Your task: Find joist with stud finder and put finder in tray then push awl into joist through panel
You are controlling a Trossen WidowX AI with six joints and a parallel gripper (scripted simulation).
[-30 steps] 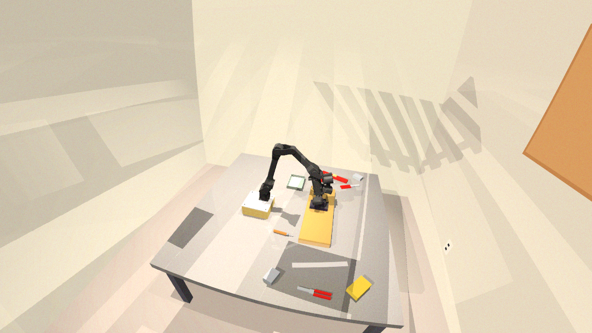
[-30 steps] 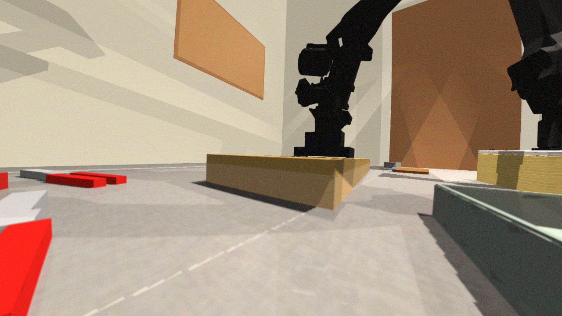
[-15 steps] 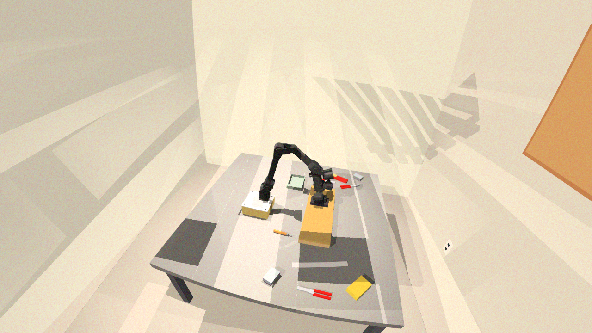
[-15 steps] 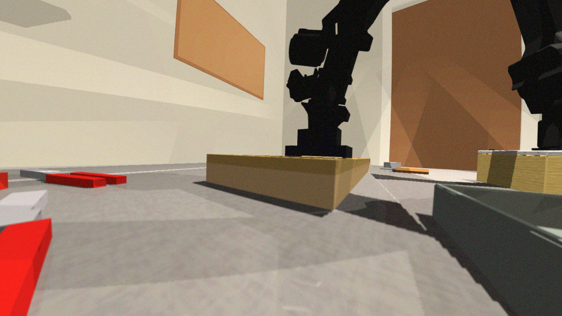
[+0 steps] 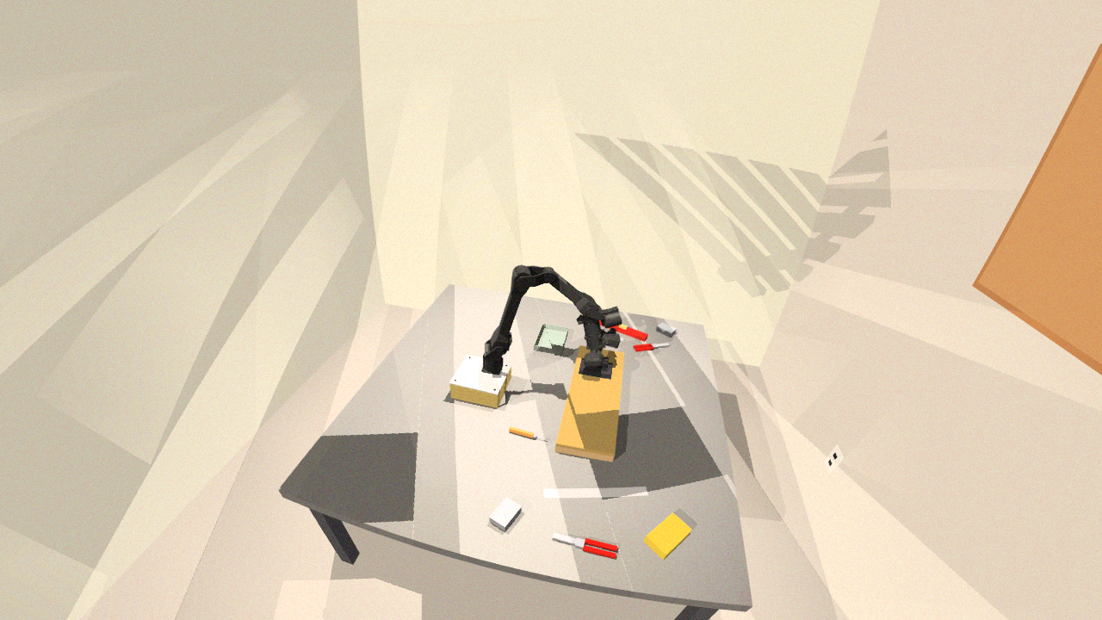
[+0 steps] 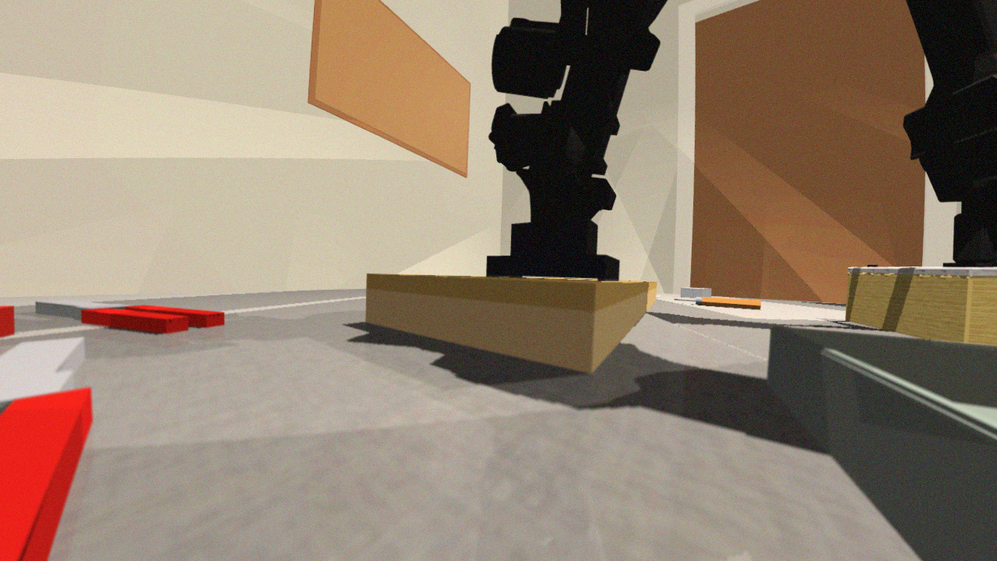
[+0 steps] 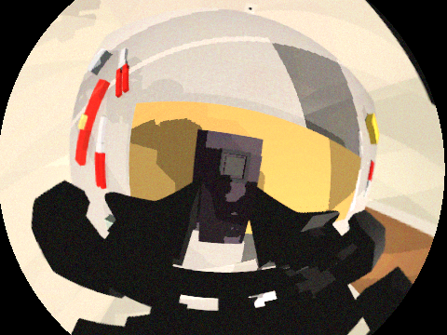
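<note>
The dark stud finder (image 5: 585, 371) (image 6: 502, 267) (image 7: 233, 143) sits upright on the tan floor panel (image 5: 591, 416) (image 6: 473, 307) (image 7: 298, 177), toward its far end in the top view. A small grey square shows on its top in the wrist view. My gripper (image 5: 594, 361) (image 6: 554, 240) (image 7: 225, 182) is shut on the stud finder, pointing down. The joist is hidden under the panel. The awl (image 5: 521, 432) (image 6: 731, 303), with an orange handle, lies on the table left of the panel's near end. The pale green tray (image 5: 551, 338) (image 6: 899, 418) stands beyond the panel, to its left, and looks empty.
My arm's base stands on a white-topped wooden block (image 5: 467, 392) (image 6: 906, 300). A red bar (image 5: 633, 333) (image 7: 95, 107) and a red-handled knife (image 5: 642, 347) (image 7: 101, 169) lie beyond the panel. Red-handled pliers (image 5: 600, 548), a yellow block (image 5: 668, 533) and a grey block (image 5: 505, 512) lie near the front edge.
</note>
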